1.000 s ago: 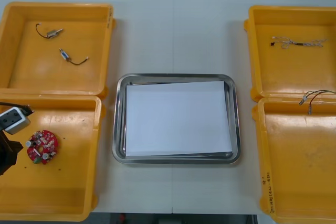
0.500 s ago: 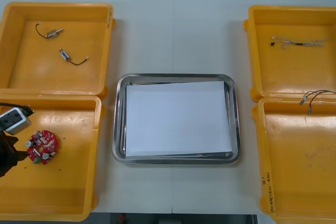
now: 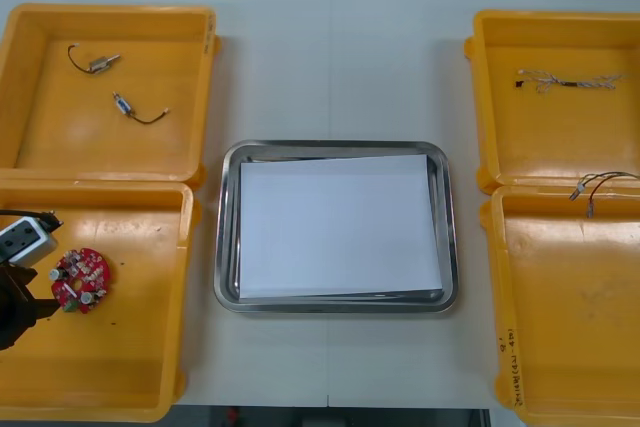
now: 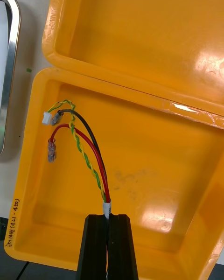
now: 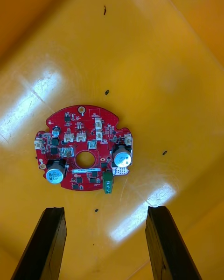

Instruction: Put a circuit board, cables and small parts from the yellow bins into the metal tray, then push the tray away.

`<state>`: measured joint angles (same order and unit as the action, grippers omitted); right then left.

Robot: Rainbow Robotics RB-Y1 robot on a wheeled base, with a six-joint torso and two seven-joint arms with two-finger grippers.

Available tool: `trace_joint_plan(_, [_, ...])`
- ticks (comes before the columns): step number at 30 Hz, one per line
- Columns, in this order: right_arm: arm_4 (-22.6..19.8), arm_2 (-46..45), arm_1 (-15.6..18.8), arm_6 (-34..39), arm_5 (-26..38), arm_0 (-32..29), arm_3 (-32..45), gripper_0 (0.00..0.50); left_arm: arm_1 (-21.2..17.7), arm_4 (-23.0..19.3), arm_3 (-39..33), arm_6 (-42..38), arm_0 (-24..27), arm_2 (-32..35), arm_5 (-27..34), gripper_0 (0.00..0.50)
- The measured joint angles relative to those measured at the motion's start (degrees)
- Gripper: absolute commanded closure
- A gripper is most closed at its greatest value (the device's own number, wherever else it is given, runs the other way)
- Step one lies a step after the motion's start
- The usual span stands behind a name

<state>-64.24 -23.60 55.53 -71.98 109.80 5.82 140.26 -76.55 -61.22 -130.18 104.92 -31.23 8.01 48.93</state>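
A round red circuit board (image 3: pixel 80 280) lies flat in the near left yellow bin (image 3: pixel 120 367). My left gripper (image 3: pixel 25 302) hangs at that bin's left side, just beside the board. In the left wrist view the board (image 5: pixel 84 151) sits just beyond the left gripper (image 5: pixel 105 210), whose fingers stand wide open with nothing between them. My right gripper (image 4: pixel 110 217) is shut on a red, black and yellow cable (image 4: pixel 86 154) above the near right bin (image 4: pixel 154 168). That cable (image 3: pixel 600 185) reaches in from the right edge over the rim between the two right bins.
The metal tray (image 3: pixel 228 237), white inside, sits in the middle of the table. The far left bin (image 3: pixel 40 137) holds two small metal parts (image 3: pixel 98 63) with black leads. A thin twisted cable (image 3: pixel 565 80) lies in the far right bin (image 3: pixel 500 137).
My left gripper's fingers have opened wide, and it has shifted slightly toward the table's near edge. The board and the right arm have not moved.
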Motion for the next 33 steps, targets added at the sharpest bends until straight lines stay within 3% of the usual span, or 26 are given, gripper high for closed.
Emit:
trace_joint_plan(22, [0.0,0.0,0.0,0.0,0.0,0.0,0.0,0.500,0.0,2.4,2.6,0.0,-2.3,-3.9,-6.5,0.000])
trace_joint_plan(33, [0.0,0.0,0.0,0.0,0.0,0.0,0.0,0.500,0.0,3.4,6.3,0.0,2.4,-11.7,-9.2,0.000])
